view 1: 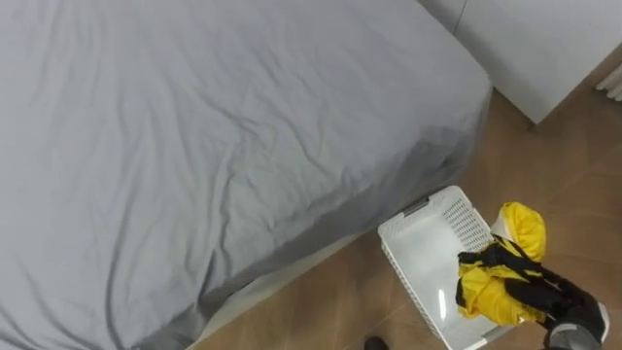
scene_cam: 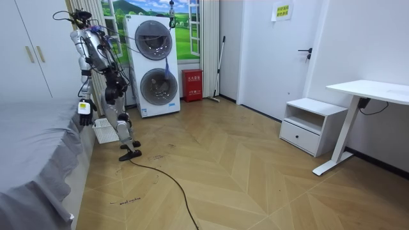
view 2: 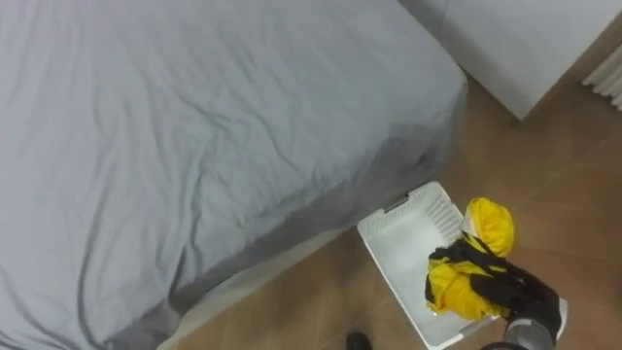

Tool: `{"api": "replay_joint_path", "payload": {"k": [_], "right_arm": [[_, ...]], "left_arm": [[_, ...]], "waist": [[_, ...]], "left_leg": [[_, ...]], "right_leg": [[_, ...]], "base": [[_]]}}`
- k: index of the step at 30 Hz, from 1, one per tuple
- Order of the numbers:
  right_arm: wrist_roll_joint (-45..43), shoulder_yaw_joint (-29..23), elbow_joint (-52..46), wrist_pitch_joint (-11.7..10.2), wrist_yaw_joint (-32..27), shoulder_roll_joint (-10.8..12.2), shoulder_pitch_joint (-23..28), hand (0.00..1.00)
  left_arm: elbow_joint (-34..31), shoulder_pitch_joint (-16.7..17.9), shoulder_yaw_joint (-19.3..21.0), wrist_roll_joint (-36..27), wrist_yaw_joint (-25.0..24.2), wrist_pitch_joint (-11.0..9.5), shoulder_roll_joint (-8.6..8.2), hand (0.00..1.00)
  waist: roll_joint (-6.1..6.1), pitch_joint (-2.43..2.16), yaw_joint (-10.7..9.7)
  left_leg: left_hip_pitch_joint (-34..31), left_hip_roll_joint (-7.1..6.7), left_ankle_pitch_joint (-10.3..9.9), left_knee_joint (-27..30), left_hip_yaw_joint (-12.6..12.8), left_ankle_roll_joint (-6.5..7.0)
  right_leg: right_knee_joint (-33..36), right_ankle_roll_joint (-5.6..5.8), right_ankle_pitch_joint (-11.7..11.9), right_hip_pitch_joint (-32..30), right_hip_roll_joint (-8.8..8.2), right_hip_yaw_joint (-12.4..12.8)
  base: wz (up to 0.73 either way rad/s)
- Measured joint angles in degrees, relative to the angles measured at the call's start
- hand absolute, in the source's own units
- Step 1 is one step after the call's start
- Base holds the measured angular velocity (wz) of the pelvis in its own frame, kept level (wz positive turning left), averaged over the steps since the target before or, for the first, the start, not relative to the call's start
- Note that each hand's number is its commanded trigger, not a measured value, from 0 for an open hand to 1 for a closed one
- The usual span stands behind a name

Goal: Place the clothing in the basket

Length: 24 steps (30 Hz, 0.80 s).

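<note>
1. Hanging from your right robot hand, the yellow and black garment sits bunched above the white basket. The hand's fingers are closed round the cloth, so the garment is held and not yet released.
2. The basket stands on the wooden floor, just beside the corner of the grey bed. Its long axis runs from the bed's edge out towards your lower right.
3. The garment lies up and to the left of the hand, towards the bed. Most of it is over the basket's right end, and one yellow lump appears to sit at or past the right rim.
4. This is the relation to watch: the basket's open middle lies to the left of the hand. Shifting a little that way across the basket's width before you open should keep the cloth from draping over the rim.
5. The room view shows you standing beside the bed and the basket, so the right arm is the nearer one.
</note>
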Motion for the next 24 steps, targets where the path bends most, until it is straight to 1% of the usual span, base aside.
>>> {"api": "replay_joint_path", "payload": {"k": [2,3,4,5,9,15,20,24], "right_arm": [[0.6,0.0,1.7,0.0,0.2,0.0,-0.8,0.0],[0.8,0.0,1.9,0.0,0.2,0.0,-0.7,0.0],[0.9,0.0,2.0,0.0,0.3,0.1,-0.6,0.0],[1.0,0.0,2.2,0.0,0.8,0.2,-0.6,0.0],[1.0,0.0,3.4,0.1,1.5,0.2,-0.7,0.0],[0.9,0.0,4.3,0.1,1.5,0.2,-0.7,0.0],[1.0,0.0,4.4,0.1,1.5,0.2,-1.5,0.0],[1.8,0.0,4.4,0.1,1.4,0.2,-1.6,0.0]], "left_arm": [[0.3,0.0,0.0,0.0,0.0,0.0,-0.02,0.0],[0.3,0.0,0.0,0.0,0.0,0.0,-0.01,0.0],[0.3,0.0,0.0,0.0,0.0,0.0,-0.01,0.0],[0.3,0.0,0.0,0.0,0.0,0.0,-0.02,0.0],[0.3,0.0,0.0,0.0,0.0,0.1,-0.07,0.0],[0.4,-0.2,0.0,0.1,0.0,0.1,-0.06,0.0],[0.8,-0.1,0.0,0.1,0.0,0.6,0.04,0.0],[0.8,-0.1,0.0,0.1,0.0,0.6,0.04,0.0]], "waist": [[-0.04,0.03,0.1],[-0.05,0.04,0.1],[-0.09,0.08,0.1],[-0.24,0.19,0.2],[-0.45,0.35,0.2],[-0.97,0.71,1.3],[-0.93,0.68,1.4],[-0.86,0.62,1.4]], "left_leg": [[0.1,0.0,0.0,0.0,-0.4,0.0],[0.1,-0.01,0.0,0.0,-1.0,0.0],[0.1,-0.02,0.0,0.0,-1.2,0.0],[0.1,-0.03,0.0,0.0,-1.4,0.0],[0.1,-0.06,0.2,0.1,-2.5,0.13],[0.1,-0.14,0.3,0.0,-2.7,0.29],[0.0,-0.18,0.3,0.0,-2.8,0.29],[0.0,-0.17,0.3,0.1,-2.9,0.29]], "right_leg": [[-0.2,0.01,0.0,0.3,-0.1,-0.4],[-0.2,0.03,0.0,0.6,-0.2,-0.9],[-0.3,0.02,0.0,0.7,-0.25,-1.1],[-0.4,-0.01,-0.1,0.9,-0.31,-1.5],[-1.2,-0.02,-0.1,1.8,-0.69,-3.0],[-1.2,0.22,-0.3,2.1,-1.16,-3.5],[-1.4,0.27,-0.3,2.1,-1.23,-3.7],[-1.5,0.27,-0.3,2.2,-1.23,-4.2]], "base": [[0.12],[0.18],[0.19],[0.18],[0.18],[0.06],[0.02],[0.0]]}}
